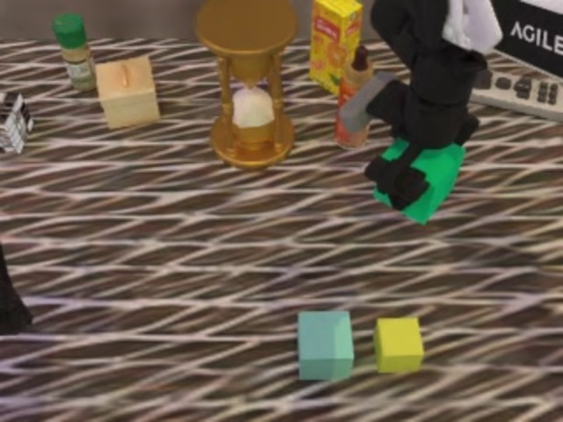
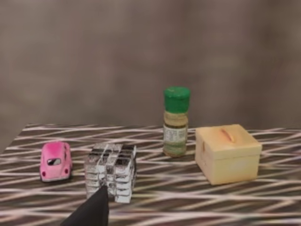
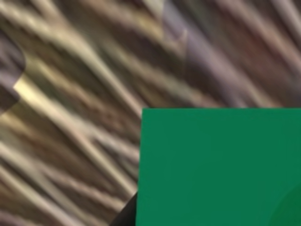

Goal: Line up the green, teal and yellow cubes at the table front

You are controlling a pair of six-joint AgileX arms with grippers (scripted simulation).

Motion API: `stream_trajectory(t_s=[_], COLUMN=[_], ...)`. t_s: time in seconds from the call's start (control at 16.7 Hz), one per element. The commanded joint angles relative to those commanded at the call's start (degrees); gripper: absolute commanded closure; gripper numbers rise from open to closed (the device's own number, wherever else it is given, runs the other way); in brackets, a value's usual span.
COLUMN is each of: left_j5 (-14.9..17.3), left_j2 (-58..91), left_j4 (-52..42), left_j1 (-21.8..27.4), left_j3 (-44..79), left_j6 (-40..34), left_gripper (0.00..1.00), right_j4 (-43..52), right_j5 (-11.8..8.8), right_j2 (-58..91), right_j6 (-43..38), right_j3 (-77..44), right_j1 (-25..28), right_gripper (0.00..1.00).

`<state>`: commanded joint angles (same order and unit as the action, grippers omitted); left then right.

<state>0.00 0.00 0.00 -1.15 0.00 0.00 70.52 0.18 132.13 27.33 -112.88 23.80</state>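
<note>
The right claw sits directly over the green cube on the right half of the worktop, its dark fingers down across the cube's left part; whether they are clamped on the cube or merely straddling it I cannot tell, and I cannot tell either whether the cube rests on the surface or is lifted off it. In the right wrist view the green cube fills much of the picture against the streaked worktop. The teal cube and the yellow cube stand side by side near the front edge, teal to the left, close together with a narrow gap between them, both well apart from the green one. Just behind and left of the right claw stands an orange bottle, with the tall yellow carton behind it; a golden hourglass stands further left near the middle back. At the back left are a tan wooden block and a green-capped spice jar. At the far right back lies a grey keyboard-like device. The left arm is parked at the left edge; its wrist view shows a pink toy car, a silver mirror cube, the spice jar and the wooden block.
</note>
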Motion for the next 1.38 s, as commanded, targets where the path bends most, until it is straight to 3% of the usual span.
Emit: stream_trajectory(t_s=[0.24, 0.42, 0.9, 1.02, 1.38], left_j5=[0.0, 0.0, 0.0, 0.0, 0.0], left_j2=[0.0, 0.0, 0.0, 0.0, 0.0], left_j4=[0.0, 0.0, 0.0, 0.0, 0.0], left_j1=[0.0, 0.0, 0.0, 0.0, 0.0], left_j3=[0.0, 0.0, 0.0, 0.0, 0.0], left_j6=[0.0, 0.0, 0.0, 0.0, 0.0], left_gripper=[0.0, 0.0, 0.0, 0.0, 0.0], right_j4=[-0.1, 0.9, 6.6, 7.4, 7.6], right_j5=[0.0, 0.0, 0.0, 0.0, 0.0], right_j2=[0.2, 1.0, 4.2, 4.4, 4.3], right_j6=[-0.1, 0.3, 2.6, 3.0, 3.0], right_j3=[0.0, -1.7, -10.0, -11.5, -12.0], right_j1=[-0.1, 3.8, 29.0, 33.1, 34.7], right_gripper=[1.0, 1.0, 1.0, 1.0, 1.0])
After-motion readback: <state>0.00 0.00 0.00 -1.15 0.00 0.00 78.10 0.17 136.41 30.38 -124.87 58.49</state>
